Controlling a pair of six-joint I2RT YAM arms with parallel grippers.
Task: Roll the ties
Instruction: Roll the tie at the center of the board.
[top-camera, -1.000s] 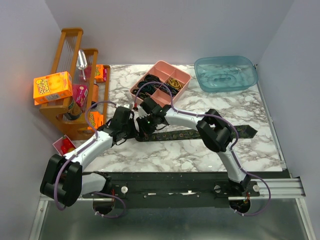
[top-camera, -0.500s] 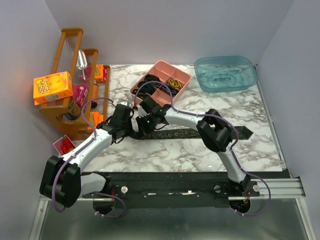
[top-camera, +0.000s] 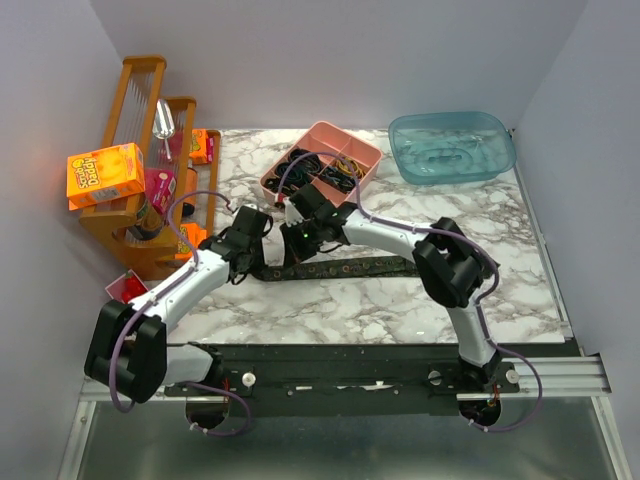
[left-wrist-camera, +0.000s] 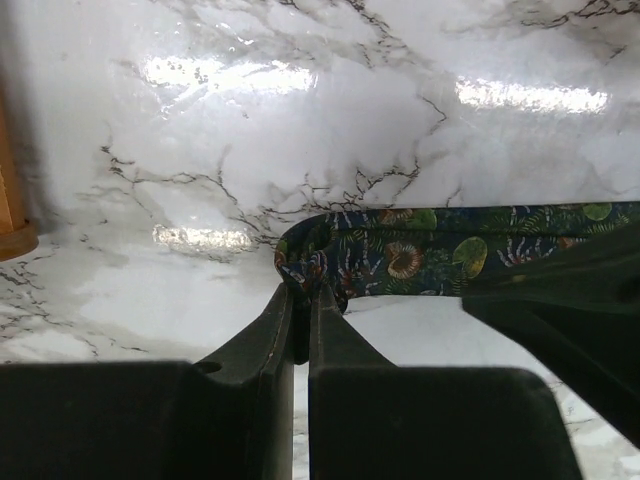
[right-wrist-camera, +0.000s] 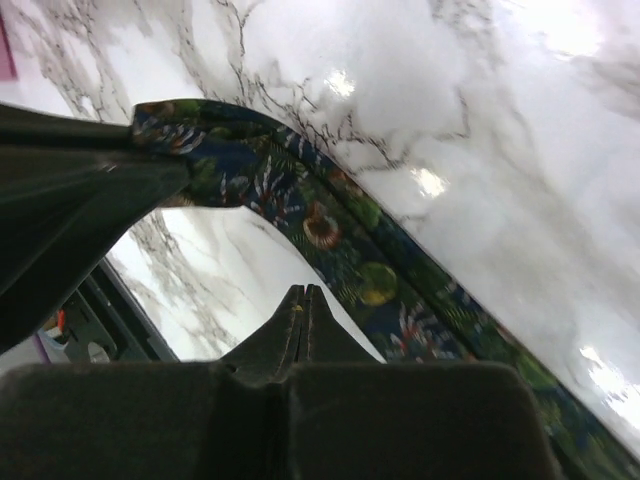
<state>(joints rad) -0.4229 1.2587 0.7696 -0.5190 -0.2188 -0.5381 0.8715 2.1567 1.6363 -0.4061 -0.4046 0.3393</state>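
The tie (top-camera: 350, 267) lies left-to-right across mid-counter (top-camera: 400, 310), its left end pinched in the nearly closed left fingers (left-wrist-camera: 272, 335) — the nearer pair — while the right fingers (right-wrist-camera: 292, 335), closed on nothing, hover just above it in the frame.

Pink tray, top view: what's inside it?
The pink tray holds black band loops in one compartment and black-and-yellow loops in another. The right arm and its cable cover the near compartments, so what is in those cannot be seen.
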